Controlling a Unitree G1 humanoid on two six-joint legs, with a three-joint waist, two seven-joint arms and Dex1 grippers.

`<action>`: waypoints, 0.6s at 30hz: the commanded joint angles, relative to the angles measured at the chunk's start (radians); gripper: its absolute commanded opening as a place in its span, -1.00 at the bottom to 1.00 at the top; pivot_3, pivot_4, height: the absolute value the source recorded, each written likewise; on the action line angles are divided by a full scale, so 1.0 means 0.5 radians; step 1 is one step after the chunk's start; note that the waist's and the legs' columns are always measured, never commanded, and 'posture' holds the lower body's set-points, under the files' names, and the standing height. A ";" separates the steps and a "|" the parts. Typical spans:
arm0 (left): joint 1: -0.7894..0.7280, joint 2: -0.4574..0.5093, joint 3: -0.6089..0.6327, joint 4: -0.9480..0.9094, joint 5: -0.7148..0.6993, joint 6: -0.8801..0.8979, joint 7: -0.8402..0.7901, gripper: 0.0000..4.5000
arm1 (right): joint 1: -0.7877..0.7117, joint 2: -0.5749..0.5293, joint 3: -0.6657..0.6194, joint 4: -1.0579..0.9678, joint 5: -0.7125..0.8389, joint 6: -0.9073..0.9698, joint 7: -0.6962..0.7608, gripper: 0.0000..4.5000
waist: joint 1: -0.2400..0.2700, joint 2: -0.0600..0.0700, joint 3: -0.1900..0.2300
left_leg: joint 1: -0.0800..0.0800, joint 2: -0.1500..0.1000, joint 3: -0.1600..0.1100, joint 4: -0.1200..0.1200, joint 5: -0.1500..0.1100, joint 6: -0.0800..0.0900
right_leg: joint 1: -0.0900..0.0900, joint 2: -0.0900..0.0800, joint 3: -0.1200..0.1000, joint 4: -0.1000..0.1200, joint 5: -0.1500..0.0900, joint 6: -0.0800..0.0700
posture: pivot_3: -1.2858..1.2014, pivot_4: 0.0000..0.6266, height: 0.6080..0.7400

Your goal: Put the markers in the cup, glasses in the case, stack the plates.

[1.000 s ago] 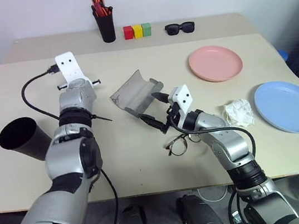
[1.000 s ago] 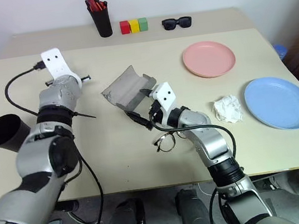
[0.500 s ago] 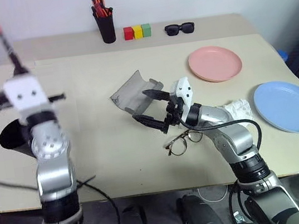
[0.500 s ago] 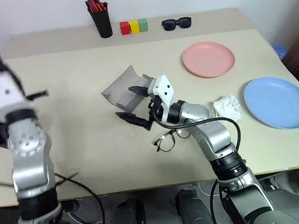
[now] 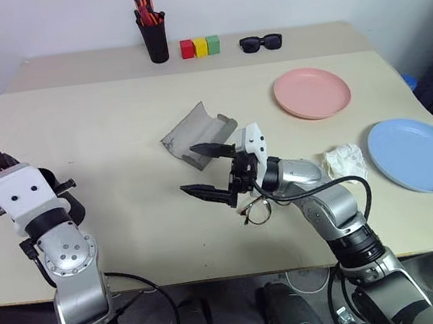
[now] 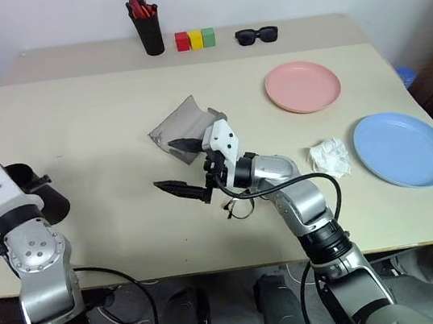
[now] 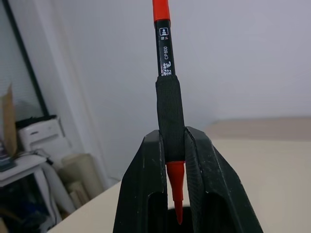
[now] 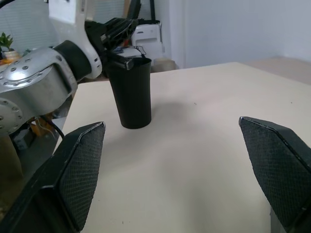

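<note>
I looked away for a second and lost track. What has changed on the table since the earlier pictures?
The left gripper, shut on the red marker, has pulled back from mid-table to the table's left edge by the cup, the marker now pointing up. The right gripper, open, has swung left, away from the glasses. Case, plates and glasses stayed put.

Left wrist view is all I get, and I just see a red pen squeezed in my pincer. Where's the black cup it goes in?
Observer: The cup stands upright on the table's left side, close beside your left pincer.
Operator: Is my other pincer holding something too?
Observer: No. The right pincer is wide open and holds nothing, over the middle of the table.
Operator: Did the glasses go in their box?
Observer: Not yet. The glasses lie on the table under the right arm, and the grey case lies open just beyond them.
</note>
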 commanded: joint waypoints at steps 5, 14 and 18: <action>0.066 -0.074 0.031 -0.020 0.052 -0.100 0.065 -0.99 | -0.029 0.023 -0.006 -0.028 0.006 -0.054 -0.001 1.00 | 0.000 0.000 0.000 | 0.000 0.000 0.000 0.000 0.000 0.000 | 0.000 0.000 0.000 0.000 0.000 0.000 | 0.03 -0.52 0.78; 0.085 -0.109 0.055 0.050 0.032 -0.141 0.075 -0.99 | -0.027 0.018 -0.012 -0.032 0.011 -0.044 -0.009 1.00 | -0.001 0.000 0.000 | 0.000 0.000 0.000 0.000 0.000 0.000 | 0.000 0.000 0.000 0.000 0.000 0.000 | 0.03 -0.52 0.78; 0.087 -0.119 0.068 0.071 0.037 -0.142 0.082 -0.99 | -0.026 0.019 -0.012 -0.034 0.014 -0.038 -0.012 1.00 | -0.001 0.000 0.000 | 0.000 0.000 0.000 0.000 0.000 0.001 | 0.000 0.000 0.000 0.000 0.000 0.000 | 0.03 -0.52 0.78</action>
